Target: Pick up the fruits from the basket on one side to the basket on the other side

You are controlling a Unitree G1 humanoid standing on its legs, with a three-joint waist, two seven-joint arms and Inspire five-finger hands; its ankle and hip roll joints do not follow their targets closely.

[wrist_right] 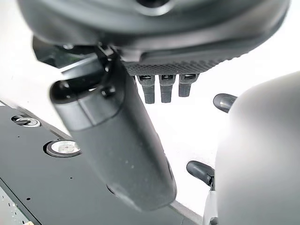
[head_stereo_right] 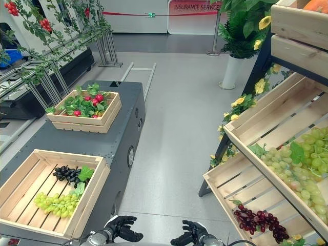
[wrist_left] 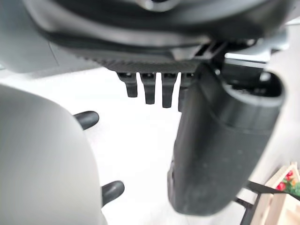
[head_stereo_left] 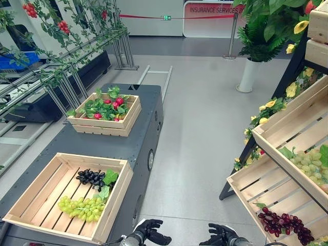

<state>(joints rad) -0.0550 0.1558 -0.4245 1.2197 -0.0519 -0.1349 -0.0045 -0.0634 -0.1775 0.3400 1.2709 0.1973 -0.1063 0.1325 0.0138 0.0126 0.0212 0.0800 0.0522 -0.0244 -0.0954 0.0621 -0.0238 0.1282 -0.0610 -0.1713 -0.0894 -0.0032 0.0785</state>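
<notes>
I see both hands low at the bottom edge of the head views, over the grey floor [head_stereo_left: 200,154] between the cart and the rack. The left hand [head_stereo_left: 148,231] and the right hand [head_stereo_left: 219,237] face each other, well apart, each with fingers loosely relaxed and holding nothing. In each wrist view the fingers hang straight with the thumb standing out, nothing between them.

On my left stands a dark cart [head_stereo_left: 141,133]. Its near crate [head_stereo_left: 115,197] holds a dark grape bunch [head_stereo_left: 91,177] and, just beside it, a green grape bunch [head_stereo_left: 82,207], with leaves between them. The far crate [head_stereo_left: 128,120] on the same cart holds red fruit [head_stereo_left: 114,104] among green leaves.

On my right a slanted wooden rack [head_stereo_right: 266,133] carries trays. The lowest tray [head_stereo_right: 225,189] holds a dark red grape bunch [head_stereo_right: 259,220]. The tray above it holds pale green grapes [head_stereo_right: 302,164] with leaves.

A white planter [head_stereo_left: 250,75] stands further back on the floor.
</notes>
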